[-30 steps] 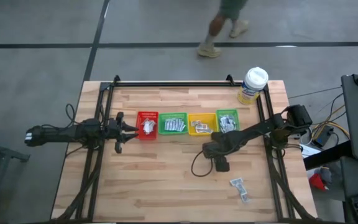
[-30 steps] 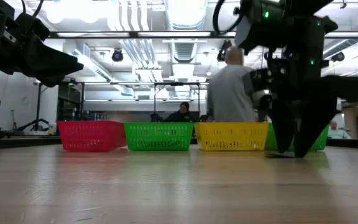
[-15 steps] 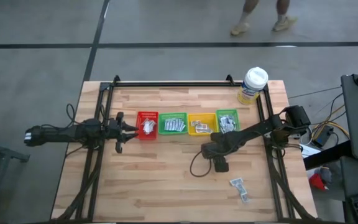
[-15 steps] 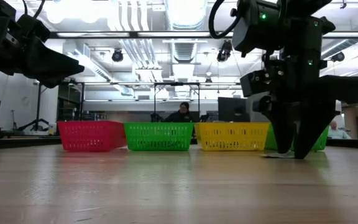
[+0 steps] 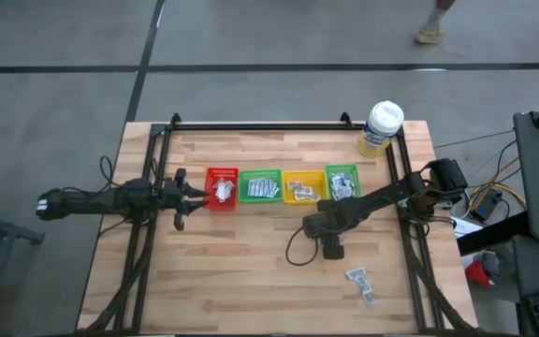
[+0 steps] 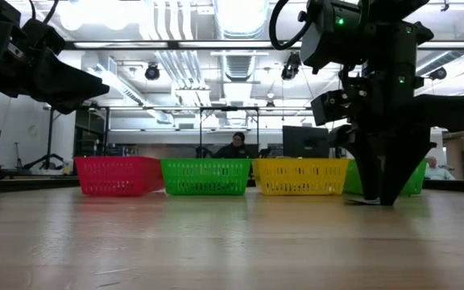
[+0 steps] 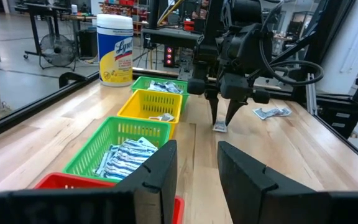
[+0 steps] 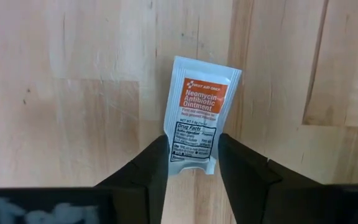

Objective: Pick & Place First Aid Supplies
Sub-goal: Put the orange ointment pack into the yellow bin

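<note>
On the wooden bench (image 5: 251,262), sorting looks well advanced: a row of four bins, red bin (image 5: 221,187), green bin (image 5: 261,186), yellow bin (image 5: 298,187) and a second green bin (image 5: 342,182), already holds sachets, while a small loose cluster of sachets (image 5: 361,284) remains on the near right of the bench. The left gripper (image 5: 195,195) hangs beside the red bin, its fingers parted and holding nothing. The right gripper (image 8: 191,163), lowered to the bench just near of the yellow bin, straddles the lower end of a white-orange antibiotic ointment sachet (image 8: 197,115); its fingers flank the packet's edges, with a firm clamp not yet evident.
</note>
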`<state>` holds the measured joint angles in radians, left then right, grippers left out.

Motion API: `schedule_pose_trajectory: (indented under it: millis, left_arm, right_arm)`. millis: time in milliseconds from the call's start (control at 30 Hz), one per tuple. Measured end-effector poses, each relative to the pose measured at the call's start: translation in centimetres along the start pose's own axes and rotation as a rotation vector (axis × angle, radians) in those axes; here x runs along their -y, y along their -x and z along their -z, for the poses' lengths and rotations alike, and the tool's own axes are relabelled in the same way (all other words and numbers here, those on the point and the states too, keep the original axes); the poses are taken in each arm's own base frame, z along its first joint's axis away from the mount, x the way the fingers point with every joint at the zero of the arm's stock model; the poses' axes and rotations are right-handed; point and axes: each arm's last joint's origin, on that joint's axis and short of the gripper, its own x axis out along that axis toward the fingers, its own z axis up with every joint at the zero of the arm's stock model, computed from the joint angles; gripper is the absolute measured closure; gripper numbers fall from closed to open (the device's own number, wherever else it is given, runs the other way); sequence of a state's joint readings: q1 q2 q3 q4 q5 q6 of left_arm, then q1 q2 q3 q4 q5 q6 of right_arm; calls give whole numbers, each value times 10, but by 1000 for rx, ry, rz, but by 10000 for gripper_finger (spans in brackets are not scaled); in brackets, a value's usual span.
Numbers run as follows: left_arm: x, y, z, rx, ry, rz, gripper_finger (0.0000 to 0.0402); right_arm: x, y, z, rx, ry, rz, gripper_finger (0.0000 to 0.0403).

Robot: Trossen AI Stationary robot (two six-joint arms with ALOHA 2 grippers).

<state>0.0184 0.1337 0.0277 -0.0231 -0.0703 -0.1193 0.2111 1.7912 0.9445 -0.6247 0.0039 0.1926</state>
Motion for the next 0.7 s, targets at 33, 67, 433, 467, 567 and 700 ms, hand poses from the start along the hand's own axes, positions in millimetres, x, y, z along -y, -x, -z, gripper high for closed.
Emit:
schedule_pose_trajectory:
  millis: [33,67,433,467,567,700]
  left_arm:
    - [0,0,0,0,0,0,289]
    - [0,0,0,0,0,0,289]
    - [0,0,0,0,0,-1,289]
    - [0,0,0,0,0,-1,289]
    - [0,0,0,0,0,-2,289]
    - [0,0,0,0,0,-2,289]
  right_arm:
    - [0,1,0,3,-2,-1,275]
    - [0,2,0,6,-3,-2,278]
    - [0,13,1,48,-20,-7,307]
    - [0,13,1,48,-19,-7,309]
    - [0,14,1,49,-19,-7,315]
    - [0,14,1,49,-18,-7,323]
